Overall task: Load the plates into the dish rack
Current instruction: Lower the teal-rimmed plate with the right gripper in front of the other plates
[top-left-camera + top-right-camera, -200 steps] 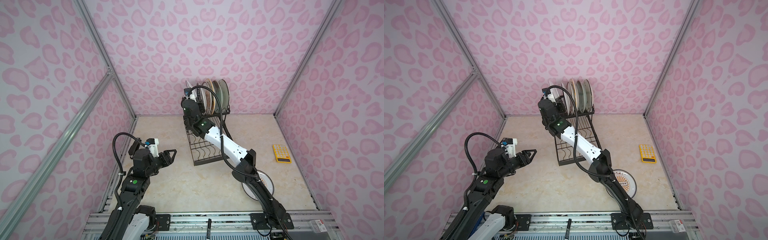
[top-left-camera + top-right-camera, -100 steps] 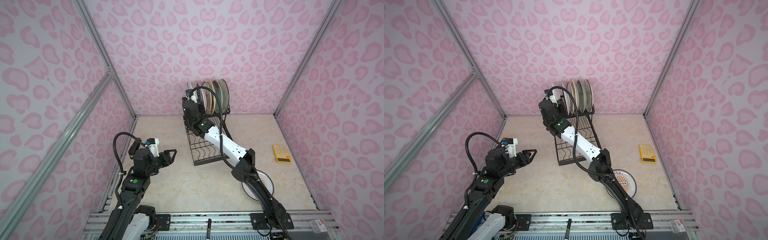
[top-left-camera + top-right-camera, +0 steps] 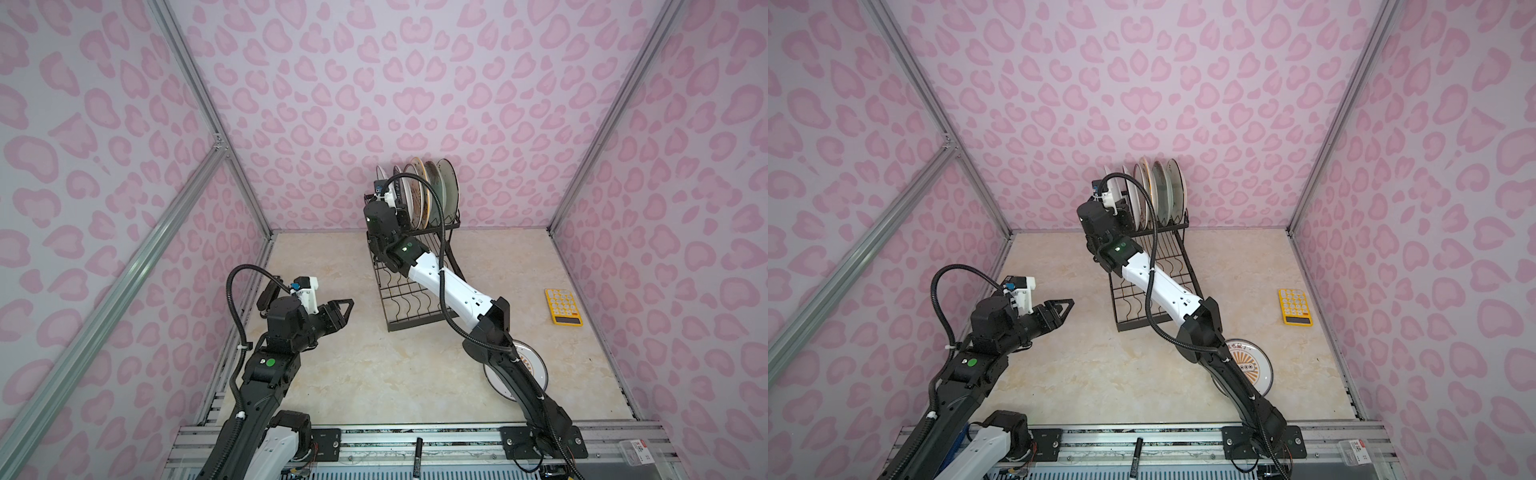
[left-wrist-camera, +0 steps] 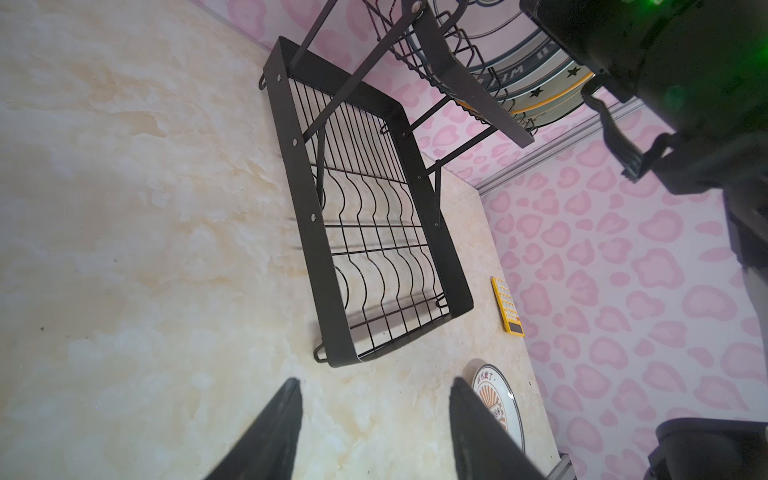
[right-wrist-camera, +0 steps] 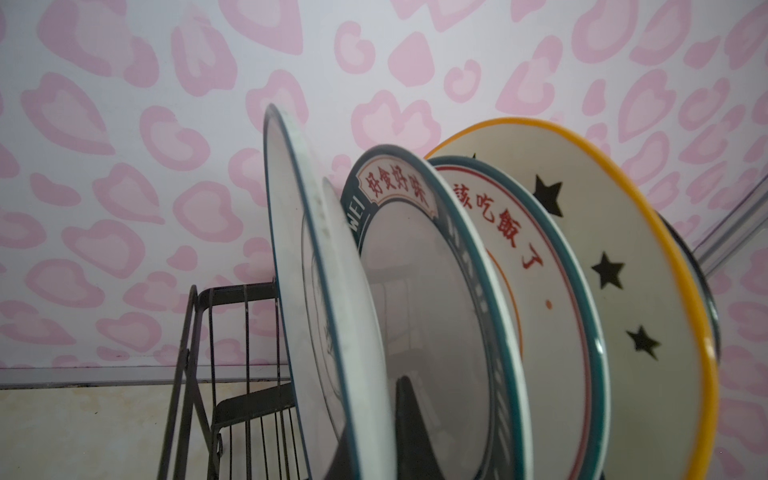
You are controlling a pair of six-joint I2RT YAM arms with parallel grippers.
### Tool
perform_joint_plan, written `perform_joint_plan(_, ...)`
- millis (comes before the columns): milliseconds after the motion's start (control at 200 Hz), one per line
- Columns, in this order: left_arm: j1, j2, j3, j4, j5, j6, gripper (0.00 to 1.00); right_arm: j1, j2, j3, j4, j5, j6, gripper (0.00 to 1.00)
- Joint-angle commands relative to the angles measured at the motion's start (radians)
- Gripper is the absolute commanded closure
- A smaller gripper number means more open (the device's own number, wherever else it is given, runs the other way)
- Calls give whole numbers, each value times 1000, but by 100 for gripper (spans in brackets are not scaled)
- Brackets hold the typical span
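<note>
Two claws at work: right gripper (image 5: 390, 411) is clenched on the white plate (image 5: 316, 266), on edge beside the other plates (image 3: 430, 191) in the upper tier of the dish rack (image 3: 419, 326). Left gripper (image 4: 374, 384) hangs spread and empty over the table (image 3: 374, 374). One sunburst plate (image 3: 1252, 368) lies flat by the right arm.

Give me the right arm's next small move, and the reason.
Probably open the right pincer to let go: it is shut on the white plate, which already stands on edge in the dish rack beside the other plates, and a sunburst plate lies flat on the table, not yet loaded.
</note>
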Motion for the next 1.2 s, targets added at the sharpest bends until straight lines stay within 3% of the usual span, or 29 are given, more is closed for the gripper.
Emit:
perform_joint_plan(0,-1,1,7,21,11,8,41,4,12,9,-8,-3,34,100)
perform_joint_plan(150,0,-1,7,20,12,6,41,6,13,8,-11,0,34,99)
perform_joint_plan(500,0,-5,12,11,14,9,40,7,3,8,5,-11,10,80)
perform_joint_plan(1195,0,7,32,10,21,8,32,0,-60,5,28,-49,-31,70)
